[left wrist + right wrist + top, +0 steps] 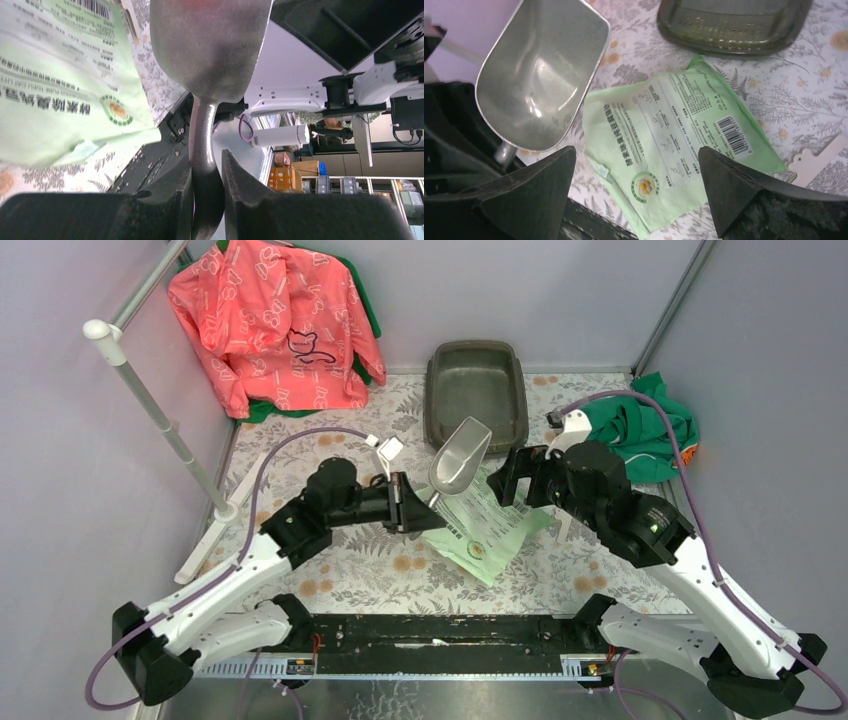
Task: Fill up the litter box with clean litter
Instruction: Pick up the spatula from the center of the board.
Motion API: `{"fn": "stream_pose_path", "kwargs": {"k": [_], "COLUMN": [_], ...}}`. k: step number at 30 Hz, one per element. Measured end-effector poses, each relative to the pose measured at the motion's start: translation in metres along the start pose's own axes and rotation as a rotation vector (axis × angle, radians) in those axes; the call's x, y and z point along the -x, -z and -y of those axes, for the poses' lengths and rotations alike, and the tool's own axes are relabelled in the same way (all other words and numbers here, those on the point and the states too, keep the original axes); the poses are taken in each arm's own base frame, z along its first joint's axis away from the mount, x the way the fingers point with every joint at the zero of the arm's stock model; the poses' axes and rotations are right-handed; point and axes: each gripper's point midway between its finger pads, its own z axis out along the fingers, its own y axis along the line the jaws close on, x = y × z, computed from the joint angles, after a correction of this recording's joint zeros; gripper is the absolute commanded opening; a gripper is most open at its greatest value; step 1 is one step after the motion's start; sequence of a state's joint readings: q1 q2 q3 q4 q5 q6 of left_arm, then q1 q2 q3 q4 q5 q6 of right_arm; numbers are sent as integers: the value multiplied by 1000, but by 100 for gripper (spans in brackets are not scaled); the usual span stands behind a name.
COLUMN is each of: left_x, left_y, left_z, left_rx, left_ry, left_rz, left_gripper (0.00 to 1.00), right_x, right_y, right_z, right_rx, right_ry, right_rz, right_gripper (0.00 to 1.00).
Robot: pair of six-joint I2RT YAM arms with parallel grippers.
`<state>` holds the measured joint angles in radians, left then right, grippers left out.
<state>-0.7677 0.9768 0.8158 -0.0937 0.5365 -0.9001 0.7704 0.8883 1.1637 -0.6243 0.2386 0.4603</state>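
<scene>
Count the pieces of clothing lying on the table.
3: a pink hoodie at the back left, green fabric partly hidden beneath it, and a green garment at the right edge. More may lie hidden under the hoodie.

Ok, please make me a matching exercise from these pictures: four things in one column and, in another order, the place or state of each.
Things:
1. litter box
2. scoop
3. green bag
4. right gripper

Places or states:
A. open, holding nothing
B. held by its handle in the left gripper
C. lying flat on the table, printed side up
D. at the far side of the table, empty inside

Pairs: 1-D, 2-B, 3-C, 4-A.
</scene>
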Motion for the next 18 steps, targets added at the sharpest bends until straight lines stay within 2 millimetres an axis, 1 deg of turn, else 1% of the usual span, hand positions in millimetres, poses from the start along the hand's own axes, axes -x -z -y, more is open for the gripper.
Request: {"fn": "stream_pose_path", "kwargs": {"k": [4,10,13,18], "left_x": [-18,-48,-58,-68], "left_y": [18,39,47,55], "left_z": [-1,-7,-6,-2], "left_rx": [3,0,-13,-41], "left_ry": [10,39,45,45], "left_rz": [-30,-94,-113,-137], "left_gripper": [1,1,1,3], "right_x": [-5,-21,-26,-33], "right_y": [7,9,8,0], "right_z": [-14,-34,-44,-52], "right_rx": [97,243,304,350], "right_ry": [118,223,258,291], "right_rz": [-60,-149,-182,-229], "right_gripper": [94,92,91,90]}}
